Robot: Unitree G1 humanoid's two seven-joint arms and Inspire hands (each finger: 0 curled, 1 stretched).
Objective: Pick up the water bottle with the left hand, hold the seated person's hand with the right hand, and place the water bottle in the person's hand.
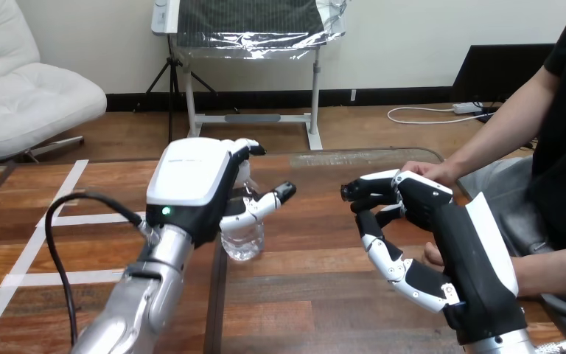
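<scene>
A clear water bottle (242,237) stands upright left of the table's middle, with my left hand (191,181) open around it from the left, fingers and thumb reaching round its upper part. The hand hides its cap, and I cannot tell whether its base touches the table. My right hand (431,221) is at the right, palm turned left, fingers loosely bent and nothing between them. The person's hand (424,171) is behind its knuckles, not enclosed by its fingers. A second hand of the person (433,255) peeks out behind my right palm, its forearm (556,269) reaching in from the right.
The wooden table (317,287) has bare room between my two hands and toward its front edge. White tape lines (37,276) mark its left part. The person sits close at the right side.
</scene>
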